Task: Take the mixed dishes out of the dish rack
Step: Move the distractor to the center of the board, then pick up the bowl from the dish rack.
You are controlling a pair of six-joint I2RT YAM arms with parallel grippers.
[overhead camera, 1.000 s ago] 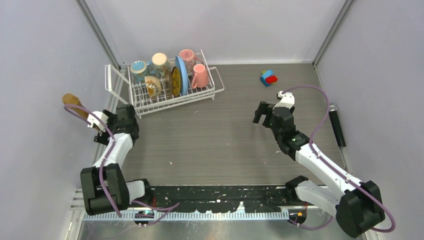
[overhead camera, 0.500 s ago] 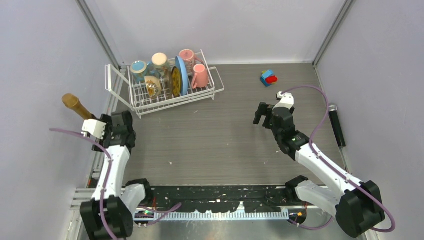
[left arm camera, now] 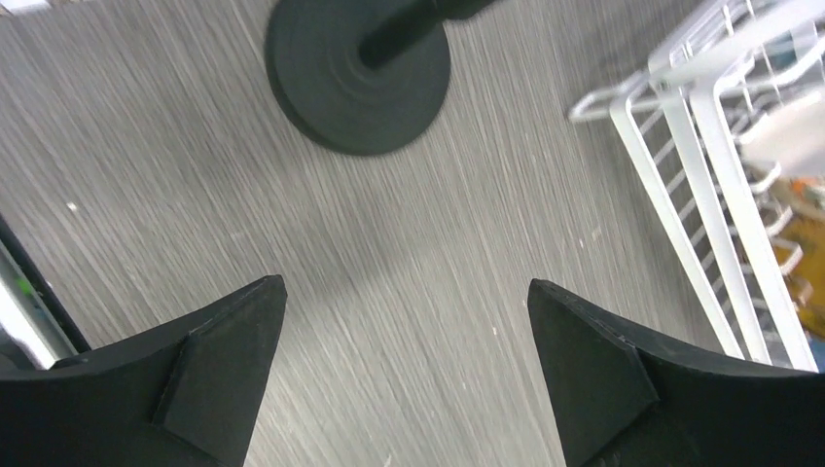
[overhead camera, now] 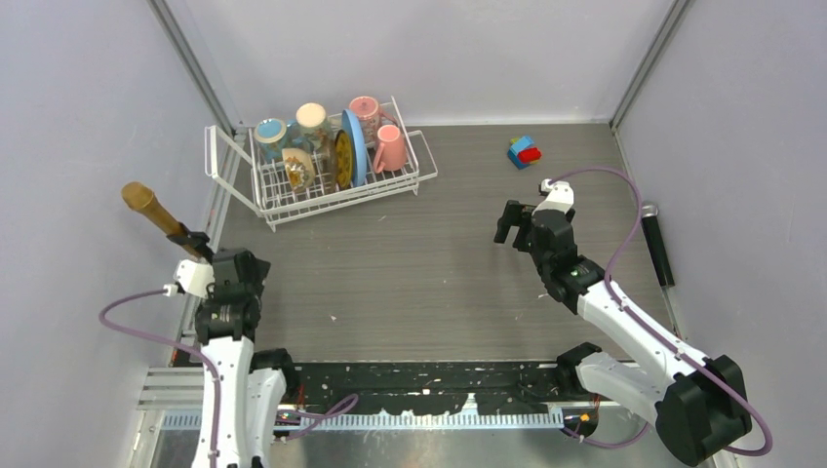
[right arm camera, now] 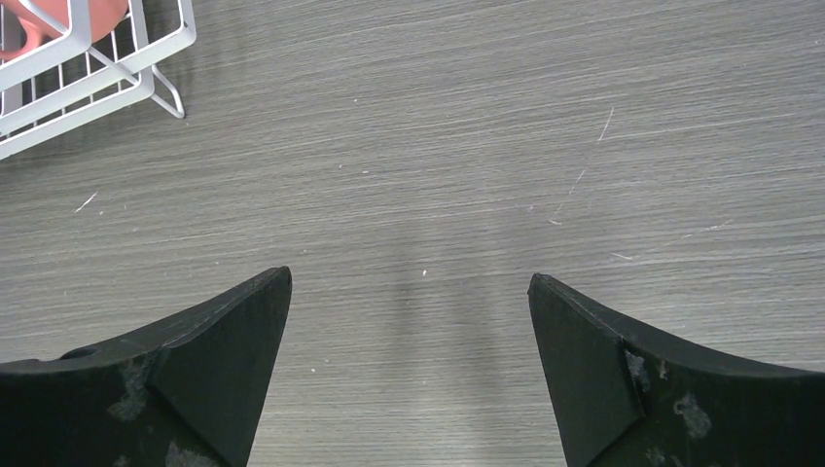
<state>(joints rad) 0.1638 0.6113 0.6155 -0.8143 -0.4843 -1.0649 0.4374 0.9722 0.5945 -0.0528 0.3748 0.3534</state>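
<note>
Left gripper [left arm camera: 405,282] spread, empty, near the table's [overhead camera: 419,283] left edge; dish rack [overhead camera: 322,203] at the far left corner, the mixed dishes [overhead camera: 353,146] all standing inside; right gripper [right arm camera: 410,274] spread, empty, right of centre; unloading judged not yet begun; every piece left to lift.

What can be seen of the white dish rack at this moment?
The dish rack is a white wire basket, rectangular with raised sides; a wire flap stands out from its left end. It rests flat on the grey table at the far left, near the back wall, turned slightly askew. It is loaded: a light-blue plate stands on edge mid-rack, a pink mug to its right, another pink mug behind. Only the table and its load touch it.
</note>
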